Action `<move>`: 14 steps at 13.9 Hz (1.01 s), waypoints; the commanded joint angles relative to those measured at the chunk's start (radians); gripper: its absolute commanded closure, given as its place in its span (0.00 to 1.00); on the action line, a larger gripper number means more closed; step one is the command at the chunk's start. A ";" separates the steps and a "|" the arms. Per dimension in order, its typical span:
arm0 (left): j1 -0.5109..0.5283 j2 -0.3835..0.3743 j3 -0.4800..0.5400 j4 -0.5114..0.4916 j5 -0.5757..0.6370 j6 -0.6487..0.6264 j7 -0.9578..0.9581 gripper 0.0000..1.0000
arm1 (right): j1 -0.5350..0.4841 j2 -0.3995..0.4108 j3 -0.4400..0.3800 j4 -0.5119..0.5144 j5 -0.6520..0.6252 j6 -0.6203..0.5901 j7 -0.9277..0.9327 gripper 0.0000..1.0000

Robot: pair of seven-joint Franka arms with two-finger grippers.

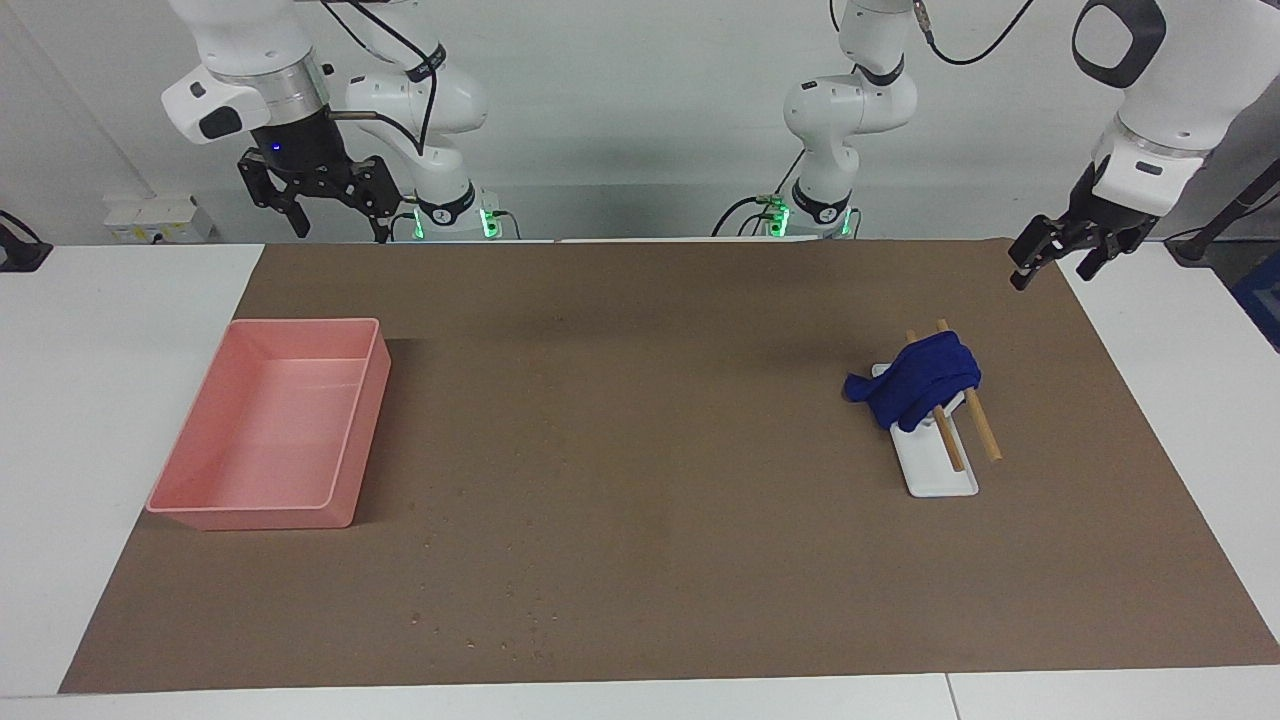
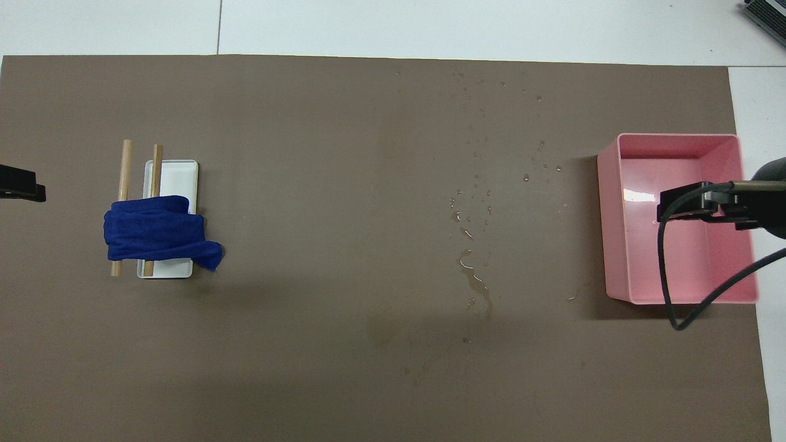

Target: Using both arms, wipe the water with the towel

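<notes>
The blue towel (image 1: pixel 915 385) lies bunched over two wooden sticks (image 1: pixel 983 428) and a small white tray (image 1: pixel 940 475), toward the left arm's end of the brown mat; it also shows in the overhead view (image 2: pixel 153 236). Water (image 2: pixel 474 279) lies in a streak and scattered drops on the mat between the towel and the pink tray; some drops show in the facing view (image 1: pixel 480 630). My left gripper (image 1: pixel 1052 272) hangs open and empty above the mat's corner, apart from the towel; its tip shows in the overhead view (image 2: pixel 18 184). My right gripper (image 1: pixel 340 228) is raised, open and empty; from overhead it is over the pink tray (image 2: pixel 694 205).
The pink tray (image 1: pixel 365 440) stands on the mat toward the right arm's end, also in the overhead view (image 2: pixel 669 146). The brown mat (image 1: pixel 640 400) covers most of the white table. A black cable (image 2: pixel 666 270) hangs from the right arm over the tray.
</notes>
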 commanded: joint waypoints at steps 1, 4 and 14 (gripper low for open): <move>-0.012 -0.013 0.004 -0.007 0.024 -0.007 0.007 0.00 | -0.024 -0.024 0.001 -0.016 0.004 -0.033 -0.022 0.00; -0.012 -0.013 0.004 -0.007 0.024 -0.007 0.005 0.00 | -0.025 -0.030 0.002 -0.016 0.002 -0.035 -0.028 0.00; -0.019 -0.105 -0.002 -0.224 0.023 0.185 -0.515 0.00 | -0.001 0.022 0.016 0.039 -0.039 -0.019 -0.030 0.00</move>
